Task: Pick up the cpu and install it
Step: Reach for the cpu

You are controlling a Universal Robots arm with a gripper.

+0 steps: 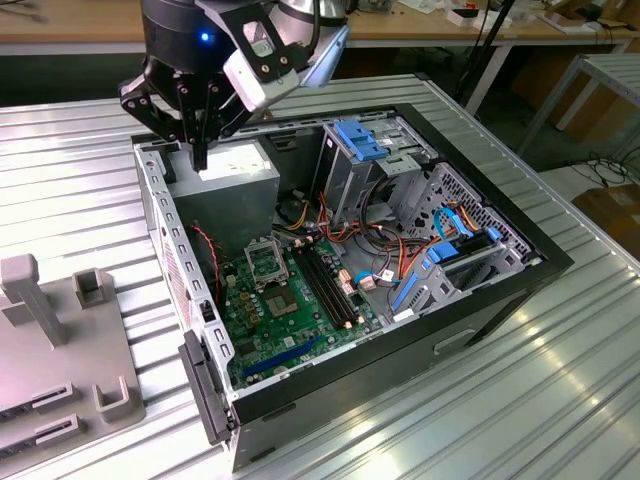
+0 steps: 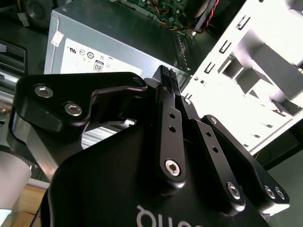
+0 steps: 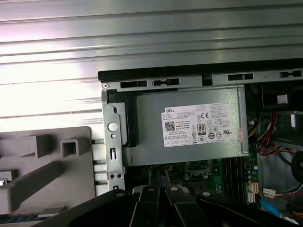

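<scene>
The desk (image 1: 560, 400) is ribbed, glossy bare metal. The power-supply box (image 3: 147, 127) is matt grey sheet metal with a white paper label (image 3: 199, 125). The pincer (image 2: 166, 78) is smooth satin-black metal with shiny screws (image 2: 173, 166). The grey fixture (image 1: 60, 350) looks like matt plastic.

Camera layout: three views around one open computer case (image 1: 450, 320).
Exterior view: raised and off to one side, looking down obliquely over the whole case on the ribbed table (image 1: 560, 400). First wrist view: high, facing straight down. Second wrist view: close, peering past the gripper (image 2: 166, 75) linkage. All three share the grey power-supply box (image 1: 245, 185).
</scene>
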